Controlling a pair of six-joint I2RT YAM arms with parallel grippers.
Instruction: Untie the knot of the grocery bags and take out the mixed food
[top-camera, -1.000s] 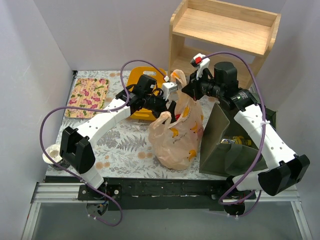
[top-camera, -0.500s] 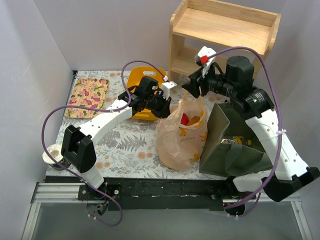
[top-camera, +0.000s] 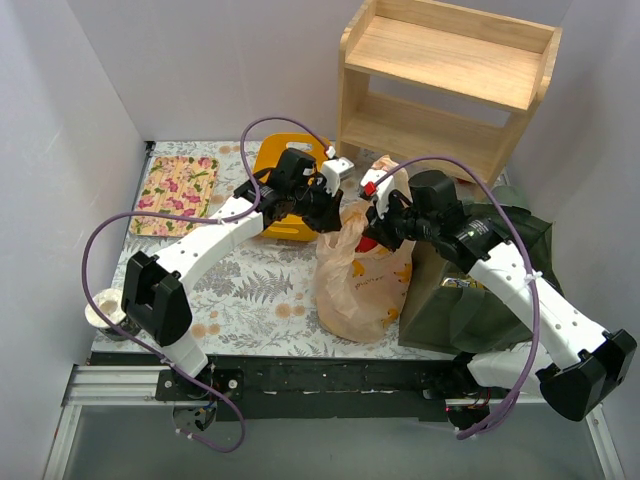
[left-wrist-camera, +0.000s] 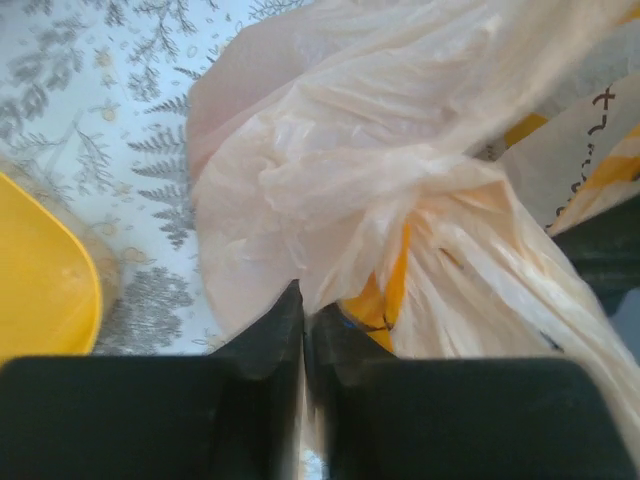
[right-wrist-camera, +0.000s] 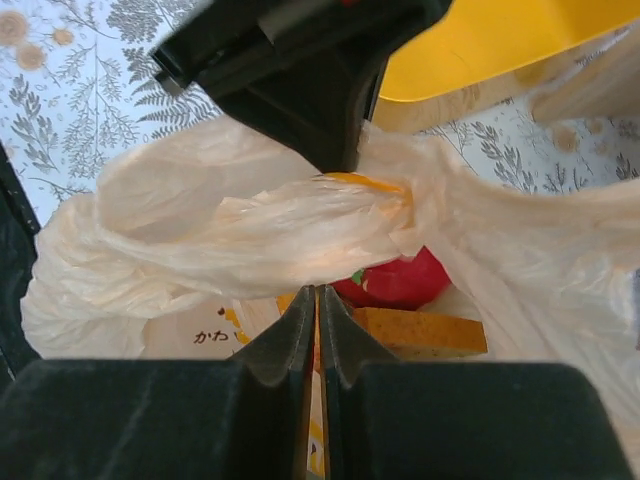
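Observation:
The thin tan plastic bag (top-camera: 358, 275) stands mid-table with its handles untied. A loose handle is bunched at the bag's top, also in the left wrist view (left-wrist-camera: 440, 185). My left gripper (left-wrist-camera: 303, 300) is shut on the bag's film just beside the bunched handle, and it shows from the far side as well (right-wrist-camera: 343, 158). My right gripper (right-wrist-camera: 317, 295) is shut on a thin fold of the bag right under the twisted handle. Through the gap I see some of the mixed food: a red piece of produce (right-wrist-camera: 400, 280) and a brown bread slice (right-wrist-camera: 420, 332).
A dark green tote (top-camera: 470, 295) stands against the bag's right side. A yellow dish (top-camera: 283, 185) lies behind the left gripper. A floral mat (top-camera: 175, 190) lies at the far left, and a wooden shelf (top-camera: 450, 75) stands at the back right.
The left gripper closed on the bag's top. The right arm came down from above the bag to its open mouth, its gripper still shut. The bag shifted right.

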